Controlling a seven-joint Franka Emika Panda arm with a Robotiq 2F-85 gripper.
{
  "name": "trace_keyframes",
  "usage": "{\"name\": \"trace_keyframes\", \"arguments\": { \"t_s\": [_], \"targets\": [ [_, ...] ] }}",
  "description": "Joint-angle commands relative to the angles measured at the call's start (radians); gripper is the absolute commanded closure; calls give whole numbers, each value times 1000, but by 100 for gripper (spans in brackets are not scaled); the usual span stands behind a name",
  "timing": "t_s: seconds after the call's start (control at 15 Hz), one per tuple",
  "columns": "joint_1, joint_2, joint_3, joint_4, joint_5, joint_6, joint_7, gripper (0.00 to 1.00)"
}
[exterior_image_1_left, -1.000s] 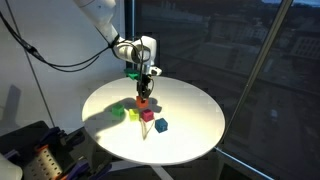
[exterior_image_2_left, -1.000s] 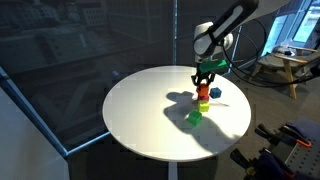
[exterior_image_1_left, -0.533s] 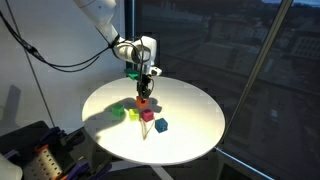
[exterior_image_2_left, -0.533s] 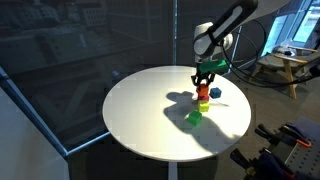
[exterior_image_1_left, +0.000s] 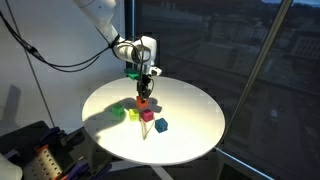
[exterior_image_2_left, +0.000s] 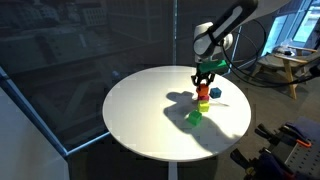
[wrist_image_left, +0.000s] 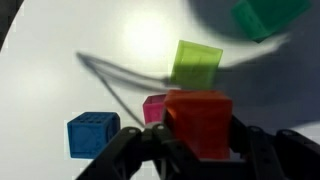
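Note:
My gripper (wrist_image_left: 197, 140) is shut on an orange-red block (wrist_image_left: 198, 122), its dark fingers (wrist_image_left: 132, 150) pressed against the block's two sides. In both exterior views the gripper (exterior_image_1_left: 146, 88) (exterior_image_2_left: 203, 80) points straight down over the round white table (exterior_image_1_left: 190, 145), with the orange-red block (exterior_image_1_left: 143, 101) (exterior_image_2_left: 203, 92) at its tips. A magenta block (wrist_image_left: 153, 107) (exterior_image_1_left: 147, 115) lies just below and partly behind the held block. Whether the two touch, I cannot tell.
A blue block (wrist_image_left: 93, 134) (exterior_image_1_left: 161, 125) sits beside the magenta one. A yellow-green block (wrist_image_left: 197, 63) (exterior_image_1_left: 132, 113) and a dark green block (wrist_image_left: 268, 15) (exterior_image_1_left: 118, 112) lie farther off. The table's rim (exterior_image_2_left: 150, 150) is well away from the blocks. Dark windows surround the scene.

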Motion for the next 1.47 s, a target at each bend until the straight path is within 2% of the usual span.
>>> {"name": "trace_keyframes", "arguments": {
  "t_s": [0.0,0.73,1.4],
  "targets": [
    [2,1,-3,2,2,-2,-2,75],
    [-1,-37,-14,-33,0,9,0,75],
    [-33,-81,-4,-98,20,16,-61,75]
  ]
}}
